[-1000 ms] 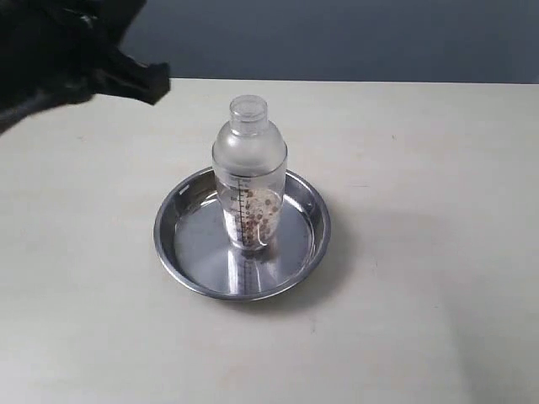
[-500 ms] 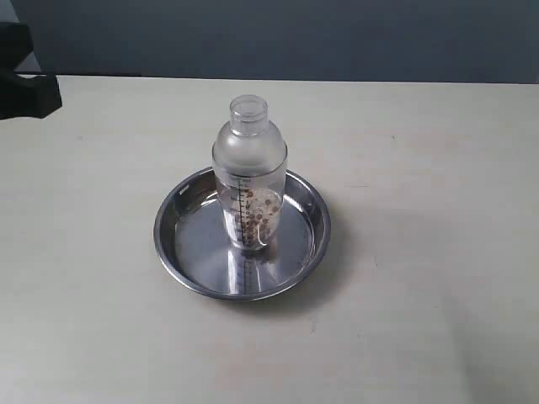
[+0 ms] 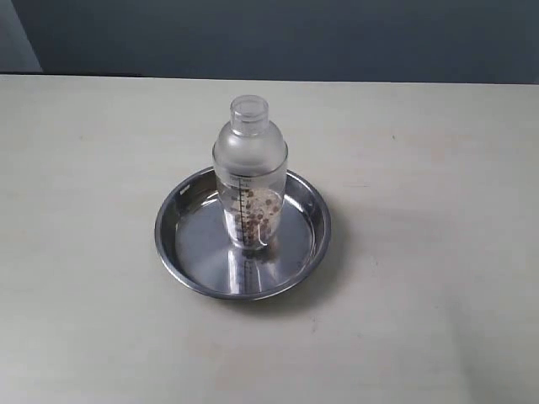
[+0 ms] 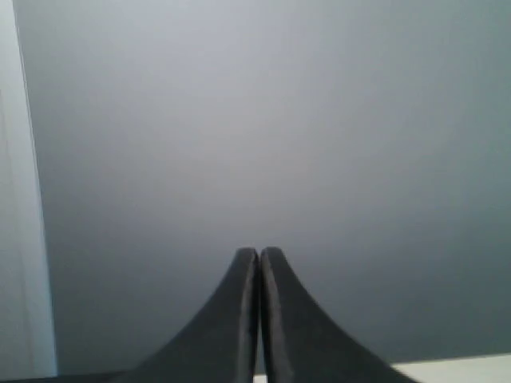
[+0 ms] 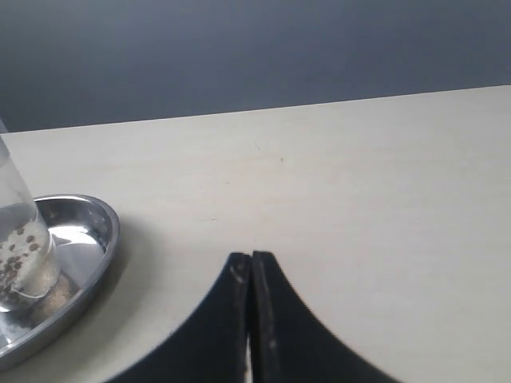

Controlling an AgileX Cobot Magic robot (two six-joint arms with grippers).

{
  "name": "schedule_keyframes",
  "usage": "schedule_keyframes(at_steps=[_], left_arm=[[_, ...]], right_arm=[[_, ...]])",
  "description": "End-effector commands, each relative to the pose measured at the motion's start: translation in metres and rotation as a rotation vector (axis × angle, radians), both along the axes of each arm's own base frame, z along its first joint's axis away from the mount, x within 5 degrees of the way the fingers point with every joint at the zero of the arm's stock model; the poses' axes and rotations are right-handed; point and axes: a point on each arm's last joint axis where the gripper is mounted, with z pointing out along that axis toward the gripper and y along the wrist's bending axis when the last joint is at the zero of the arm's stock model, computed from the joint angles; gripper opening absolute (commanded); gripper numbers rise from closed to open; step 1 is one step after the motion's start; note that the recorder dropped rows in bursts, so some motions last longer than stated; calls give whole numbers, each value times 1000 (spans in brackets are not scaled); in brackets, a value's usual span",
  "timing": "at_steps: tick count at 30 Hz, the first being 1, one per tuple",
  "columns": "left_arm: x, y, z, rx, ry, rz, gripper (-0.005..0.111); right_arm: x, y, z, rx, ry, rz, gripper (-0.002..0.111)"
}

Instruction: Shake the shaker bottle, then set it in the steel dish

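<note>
The clear shaker bottle [image 3: 249, 177] stands upright in the middle of the round steel dish [image 3: 194, 257], brown bits low inside it and the black scale facing the exterior camera. Neither arm shows in the exterior view. My right gripper [image 5: 251, 257] is shut and holds nothing, low over bare table; the steel dish [image 5: 96, 255] and the bottle's lower part [image 5: 20, 247] lie off to one side of it. My left gripper [image 4: 259, 252] is shut on nothing and faces a grey wall; neither bottle nor dish appears in its view.
The pale table [image 3: 429, 252] spreads all round the dish, with a dark wall [image 3: 337, 34] behind its far edge. A light strip [image 4: 16, 199] runs along one edge of the left wrist view, and a sliver of table [image 4: 463, 369] shows at its corner.
The left arm, dark at the exterior view's upper left a second ago, has withdrawn leftward and is out of that view. Bottle and dish have not moved.
</note>
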Motion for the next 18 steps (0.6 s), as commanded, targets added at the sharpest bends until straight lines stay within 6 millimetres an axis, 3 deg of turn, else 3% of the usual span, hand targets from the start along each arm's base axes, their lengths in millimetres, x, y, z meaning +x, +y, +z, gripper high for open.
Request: schedule_keyframes(at_steps=[1, 4, 8, 12, 18], left_arm=[[-3, 0, -30, -121, -48, -98, 1], [-7, 2, -53, -158, 44, -147, 1], [-17, 8, -69, -174, 166, -150, 1], [-35, 15, -82, -189, 235, -115, 1], [-66, 21, -123, -299, 338, -35, 1]], right_arm=[[0, 0, 1, -3, -12, 2, -1], [0, 0, 1, -3, -12, 2, -1], [0, 0, 1, -3, -12, 2, -1], [0, 0, 1, -3, -12, 2, -1], [0, 0, 1, -3, -12, 2, -1]])
